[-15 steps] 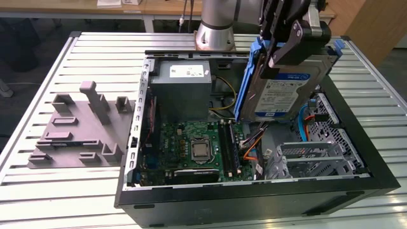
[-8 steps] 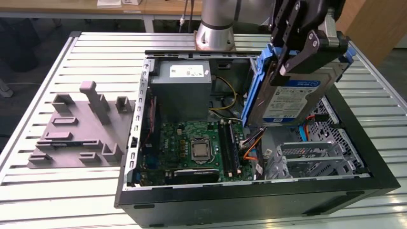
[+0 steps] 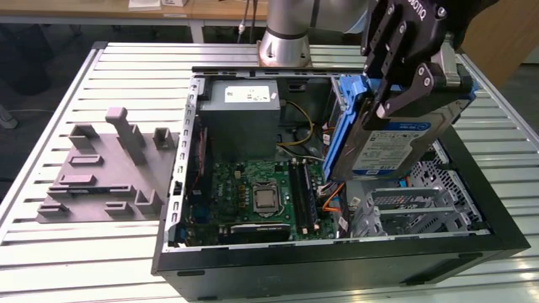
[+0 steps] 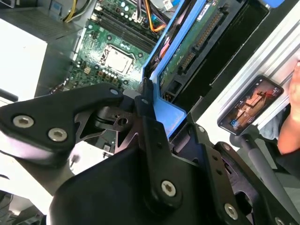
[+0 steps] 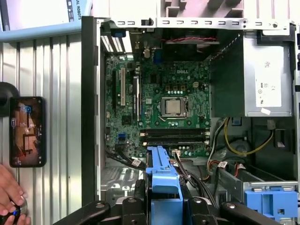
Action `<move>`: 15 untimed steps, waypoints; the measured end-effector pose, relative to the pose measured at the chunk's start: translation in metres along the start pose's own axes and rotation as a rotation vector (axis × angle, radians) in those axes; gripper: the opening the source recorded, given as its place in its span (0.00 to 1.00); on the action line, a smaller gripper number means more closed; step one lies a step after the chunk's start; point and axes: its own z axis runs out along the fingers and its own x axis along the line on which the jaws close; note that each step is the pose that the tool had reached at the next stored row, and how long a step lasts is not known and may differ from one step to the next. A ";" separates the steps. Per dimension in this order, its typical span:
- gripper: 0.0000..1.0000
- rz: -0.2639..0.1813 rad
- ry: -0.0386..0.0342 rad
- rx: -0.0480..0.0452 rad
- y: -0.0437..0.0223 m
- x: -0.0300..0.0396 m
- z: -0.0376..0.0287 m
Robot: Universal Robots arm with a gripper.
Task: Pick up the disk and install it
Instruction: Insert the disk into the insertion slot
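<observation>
Two black fingers (image 3: 394,101) were clamped on the disk (image 3: 396,142) by its blue carrier frame (image 3: 344,126), holding it tilted above the open computer case (image 3: 337,268), over the drive cage (image 3: 413,205) on the exterior view's right. It looked rigid, fairly heavy and shock-sensitive; the frame edges seemed the safest hold.

Silver-grey arm (image 3: 284,39), black linked jaws, silver screws (image 4: 168,188), white lettering (image 3: 418,9)
</observation>
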 end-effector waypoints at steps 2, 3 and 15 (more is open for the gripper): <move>0.36 0.000 -0.0001 0.0002 -0.0031 0.0004 0.0008; 0.36 0.000 0.0001 0.0002 -0.0049 0.0005 0.0011; 0.36 0.001 0.0001 0.0002 -0.0095 0.0008 0.0021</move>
